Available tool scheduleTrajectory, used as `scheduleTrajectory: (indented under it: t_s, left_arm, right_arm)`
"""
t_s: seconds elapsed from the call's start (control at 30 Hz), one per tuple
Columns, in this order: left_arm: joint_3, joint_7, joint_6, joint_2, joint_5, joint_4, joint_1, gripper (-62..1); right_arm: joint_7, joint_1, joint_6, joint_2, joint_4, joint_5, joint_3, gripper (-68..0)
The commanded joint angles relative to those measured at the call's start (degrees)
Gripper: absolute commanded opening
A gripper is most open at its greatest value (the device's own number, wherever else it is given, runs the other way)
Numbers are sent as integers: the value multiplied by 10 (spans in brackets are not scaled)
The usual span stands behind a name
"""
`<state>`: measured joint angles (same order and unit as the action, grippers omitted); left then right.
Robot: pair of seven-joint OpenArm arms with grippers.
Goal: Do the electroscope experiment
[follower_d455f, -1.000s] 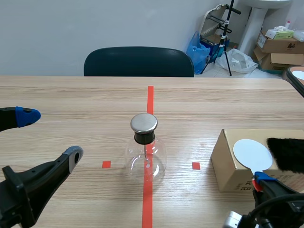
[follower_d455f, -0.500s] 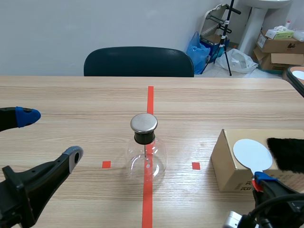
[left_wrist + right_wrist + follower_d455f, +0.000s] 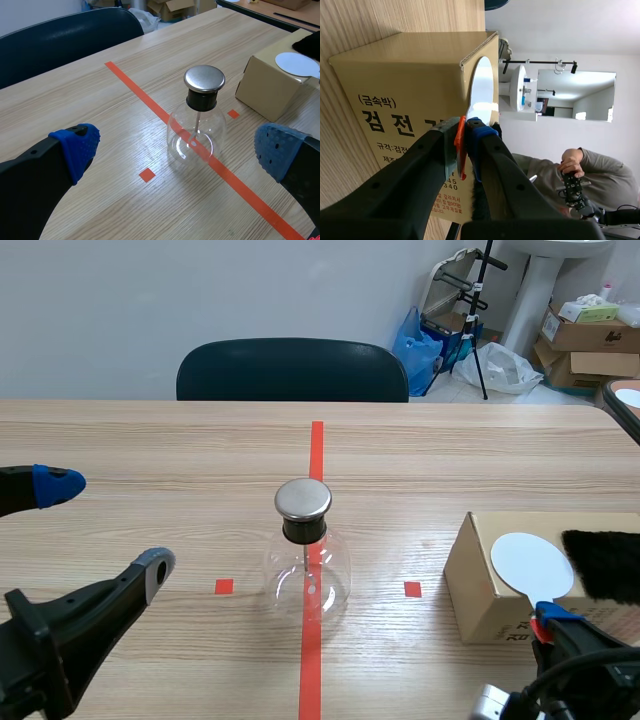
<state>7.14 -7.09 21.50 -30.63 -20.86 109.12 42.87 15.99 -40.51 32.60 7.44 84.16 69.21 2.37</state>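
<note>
The electroscope, a round glass flask [image 3: 308,562] with a metal cap [image 3: 303,499], stands on the red tape line at the table's middle. My left gripper [image 3: 105,525] is open to its left; in the left wrist view the flask [image 3: 196,131] stands ahead of the left gripper [image 3: 176,149], between the spread fingers. A white disc paddle [image 3: 530,565] and a piece of black fur [image 3: 605,565] lie on a cardboard box [image 3: 480,590] at the right. My right gripper [image 3: 465,135] is shut on the paddle's orange handle [image 3: 461,150], with the disc [image 3: 482,90] lying flat on the box [image 3: 405,85].
A dark chair [image 3: 292,370] stands behind the table's far edge. In the right wrist view a person [image 3: 575,170] sits beyond the box holding a controller. Cardboard boxes [image 3: 590,340] and bags lie on the floor at the back right.
</note>
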Motion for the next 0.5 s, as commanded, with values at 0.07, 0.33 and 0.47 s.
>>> scheduleTrajectory:
  t_s: [0.07, 0.33, 0.47]
  left_arm:
    - [0, -8, 3, 0, -6, 12, 1, 14]
    - [0, -8, 3, 0, -6, 12, 1, 14]
    - [0, -8, 3, 0, -6, 12, 1, 14]
  right_arm:
    - [-9, 4, 4, 7, 6, -2, -1, -664]
    - [-2, 3, 4, 7, 6, -2, -2, -664]
    - [-4, 7, 24, 7, 6, -2, -2, -662]
